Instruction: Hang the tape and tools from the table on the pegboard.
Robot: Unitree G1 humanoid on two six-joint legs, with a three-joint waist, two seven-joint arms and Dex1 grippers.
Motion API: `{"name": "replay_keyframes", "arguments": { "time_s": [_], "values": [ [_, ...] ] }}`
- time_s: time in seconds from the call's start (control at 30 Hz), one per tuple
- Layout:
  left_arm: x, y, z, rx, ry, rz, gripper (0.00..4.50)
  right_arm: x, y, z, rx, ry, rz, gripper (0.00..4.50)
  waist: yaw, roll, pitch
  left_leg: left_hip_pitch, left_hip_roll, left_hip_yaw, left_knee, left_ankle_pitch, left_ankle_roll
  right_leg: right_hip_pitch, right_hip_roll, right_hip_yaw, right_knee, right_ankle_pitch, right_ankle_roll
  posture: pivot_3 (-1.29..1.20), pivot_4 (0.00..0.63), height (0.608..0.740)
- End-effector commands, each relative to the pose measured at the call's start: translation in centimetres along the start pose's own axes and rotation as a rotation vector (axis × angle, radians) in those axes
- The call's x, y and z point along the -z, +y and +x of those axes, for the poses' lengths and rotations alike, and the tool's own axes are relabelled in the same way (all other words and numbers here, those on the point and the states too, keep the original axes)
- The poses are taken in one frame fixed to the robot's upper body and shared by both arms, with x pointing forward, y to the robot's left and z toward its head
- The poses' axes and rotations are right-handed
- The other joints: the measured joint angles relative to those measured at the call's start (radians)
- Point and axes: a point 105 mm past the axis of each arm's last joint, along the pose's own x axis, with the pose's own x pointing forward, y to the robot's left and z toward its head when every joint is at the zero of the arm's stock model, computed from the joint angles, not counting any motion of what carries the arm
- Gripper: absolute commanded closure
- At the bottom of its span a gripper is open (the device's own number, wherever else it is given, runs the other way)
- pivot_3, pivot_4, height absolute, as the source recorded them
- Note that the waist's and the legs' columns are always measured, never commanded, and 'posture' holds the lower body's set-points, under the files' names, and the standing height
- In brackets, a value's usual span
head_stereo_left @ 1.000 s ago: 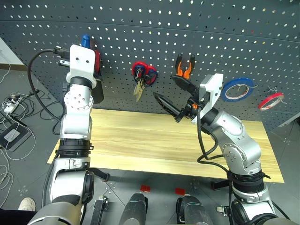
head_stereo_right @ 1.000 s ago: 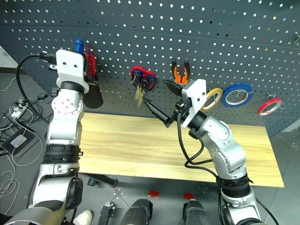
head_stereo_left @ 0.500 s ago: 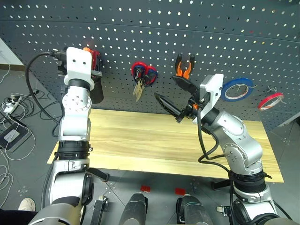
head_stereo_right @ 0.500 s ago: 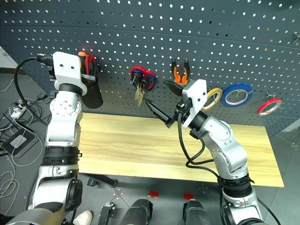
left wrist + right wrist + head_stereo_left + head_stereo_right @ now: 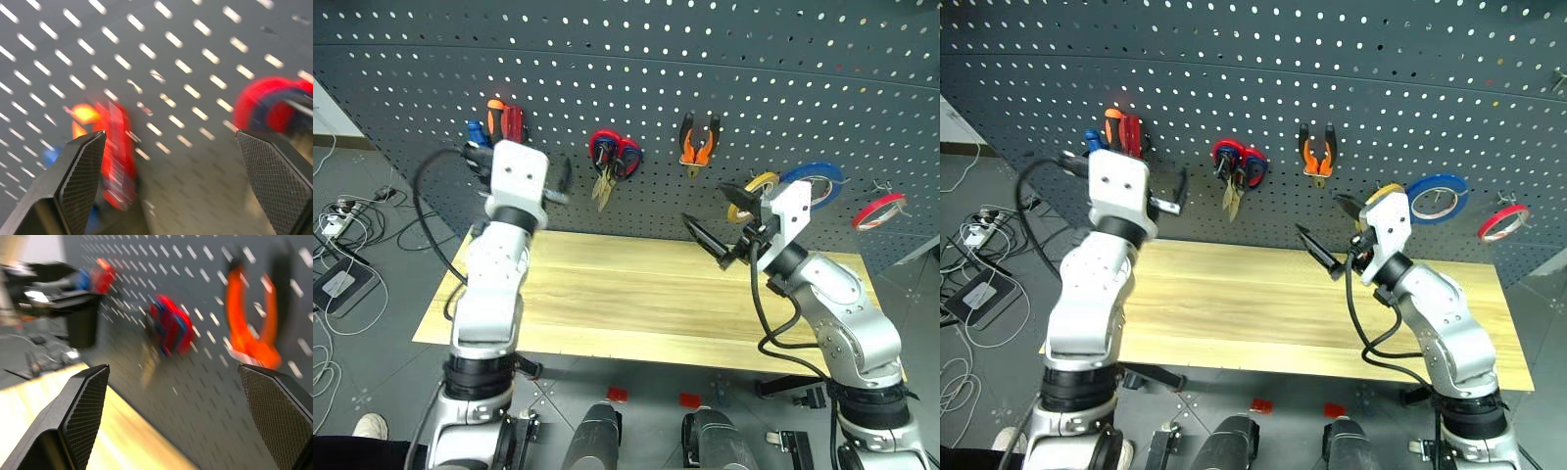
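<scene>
Pegboard [image 5: 724, 69] spans the far side, wooden table [image 5: 636, 304] in front of it.

Hanging on the board, left to right:
- blue-handled screwdriver [image 5: 474, 132] at far left, next to the orange screwdriver [image 5: 494, 116] and red screwdriver [image 5: 513, 122], all clustered together
- red-handled scissors [image 5: 612, 157] with the small black-handled scissors apparently in the same cluster; can't separate them cleanly
- pliers [image 5: 699, 142], orange-and-black handles, hanging right of centre
- yellow roll [image 5: 751, 193], partly behind the right arm
- blue tape [image 5: 815, 183], just right of the yellow roll
- red roll [image 5: 879, 209] at far right

Left gripper [image 5: 524, 181]: raised in front of the board just right of the screwdriver cluster, near but not touching. Wrist view shows both fingers spread wide, nothing between them.

Right gripper [image 5: 717, 223]: over the far right part of the table, pointing left toward the board, below the pliers. Jaws released wide, nothing in them; wrist view looks past the fingers at the pliers and red scissors.
</scene>
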Motion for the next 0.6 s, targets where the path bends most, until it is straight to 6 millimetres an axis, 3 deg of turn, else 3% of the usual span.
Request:
{"name": "replay_keyframes", "arguments": {
  "time_s": [0.03, 0.2, 0.33, 0.43, 0.6],
  "values": [
    [-0.7, -1.9, -1.4, 0.046, -0.017, -0.089, 0.02, -0.7, -0.4, -1.4, 0.067, -0.006, -0.057, 0.0, 0.001, 0.001, -0.001, 0.0, 0.0, 0.0, 0.0, 0.0, 0.0, 0.0, 0.0, 0.0, 0.0, 0.0, 0.0, 0.13, 0.142, 0.74],
    [5.0, -5.2, -3.5, 0.141, 0.19, -0.239, 0.02, 3.9, -1.5, -3.6, 0.21, 0.171, -0.074, 0.0, -0.002, 0.003, -0.024, 0.001, 0.0, 0.002, 0.0, -0.001, 0.001, 0.001, 0.0, 0.002, -0.002, 0.0, 0.0, 0.1, 0.131, 0.74],
    [8.0, -5.5, -4.0, 0.142, 0.296, -0.279, 0.02, 6.3, -3.4, -5.6, 0.39, 0.272, -0.045, 0.0, 0.0, 0.007, -0.032, 0.004, 0.0, 0.002, 0.0, -0.001, 0.001, 0.003, 0.0, 0.002, -0.001, 0.0, 0.0, 0.1, 0.124, 0.74],
    [10.6, -6.0, -4.6, 0.146, 0.379, -0.342, 0.02, 7.8, -4.5, -6.9, 0.526, 0.335, -0.015, 0.0, 0.0, 0.012, -0.04, 0.014, 0.0, 0.002, -0.003, -0.002, 0.004, 0.016, 0.0, 0.002, -0.008, 0.0, 0.0, 0.09, 0.12, 0.74],
    [12.2, -7.4, -6.1, 0.186, 0.433, -0.379, 0.02, 10.5, -4.3, -8.9, 0.672, 0.442, 0.054, 0.0, -0.003, 0.014, -0.058, 0.016, 0.0, 0.003, -0.004, -0.003, 0.005, 0.016, 0.0, 0.003, -0.009, 0.0, 0.0, 0.09, 0.107, 0.74]
  ]
}}
